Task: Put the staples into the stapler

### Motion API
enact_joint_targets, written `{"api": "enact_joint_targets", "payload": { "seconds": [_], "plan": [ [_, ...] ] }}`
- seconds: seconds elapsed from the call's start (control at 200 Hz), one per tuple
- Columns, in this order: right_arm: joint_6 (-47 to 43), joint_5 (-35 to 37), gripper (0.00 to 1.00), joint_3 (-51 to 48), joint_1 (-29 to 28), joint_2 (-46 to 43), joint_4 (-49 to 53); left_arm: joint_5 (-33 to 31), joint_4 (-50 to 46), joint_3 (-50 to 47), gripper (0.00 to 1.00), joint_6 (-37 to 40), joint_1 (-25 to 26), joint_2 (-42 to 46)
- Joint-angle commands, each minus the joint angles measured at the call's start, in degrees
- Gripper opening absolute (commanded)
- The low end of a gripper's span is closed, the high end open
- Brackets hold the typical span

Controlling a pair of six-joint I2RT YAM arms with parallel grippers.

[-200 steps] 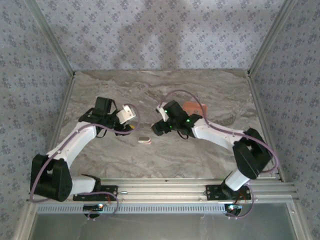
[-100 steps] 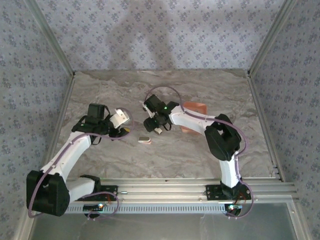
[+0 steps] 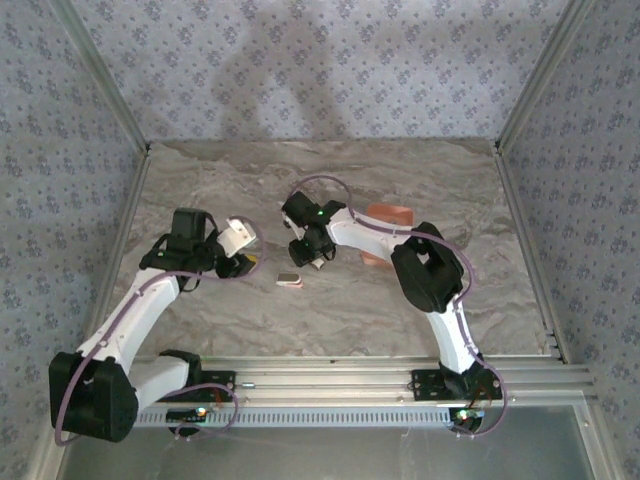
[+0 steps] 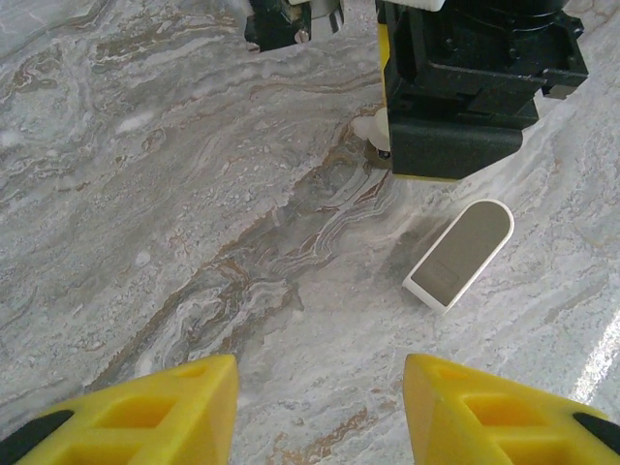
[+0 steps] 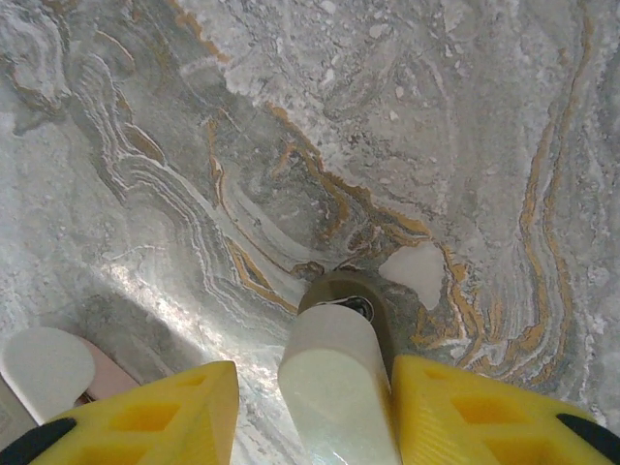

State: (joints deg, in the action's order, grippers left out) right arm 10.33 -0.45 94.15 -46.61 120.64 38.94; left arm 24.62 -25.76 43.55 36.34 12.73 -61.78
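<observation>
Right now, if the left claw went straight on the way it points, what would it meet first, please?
Probably the bare table just ahead of the left claw. The stapler lies off to one side of that line, though depth is unclear.

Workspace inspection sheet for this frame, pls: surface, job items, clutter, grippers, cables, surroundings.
surface: marbled grey table, no spills seen.
job's things: stapler lies flat on the table between the two grippers.
clutter: salmon tray beyond the right arm, partly hidden by it.
grippers: left gripper open, nothing between its fingers; right gripper just beyond the stapler, a pale piece between its fingers, grip unclear.
cables: purple cable loops over the right wrist, clear of the stapler.
surroundings: patterned walls; aluminium frame rail at the near edge.
</observation>
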Motion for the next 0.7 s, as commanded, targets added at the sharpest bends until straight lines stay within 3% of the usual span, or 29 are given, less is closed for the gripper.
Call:
{"api": "enact_joint_targets", "payload": {
  "seconds": [0.0,0.53,0.695],
  "plan": [
    [0.4,-0.8,0.44,2.5,0.4,1.7,2.9,0.4,-1.1,-1.0,0.48,-0.8,-0.3,1.9],
    [-1.5,0.4,0.2,-0.3,0.8,-1.2,-1.3,1.5,1.7,-3.7,0.49,-3.9,-0.3,5.9],
    [-3.8,-2.3,0.16,-5.9,1.5,-7.5,-7.1,2.1,5.9,-5.7,0.58,-9.3,-0.3,8.0]
  ]
}}
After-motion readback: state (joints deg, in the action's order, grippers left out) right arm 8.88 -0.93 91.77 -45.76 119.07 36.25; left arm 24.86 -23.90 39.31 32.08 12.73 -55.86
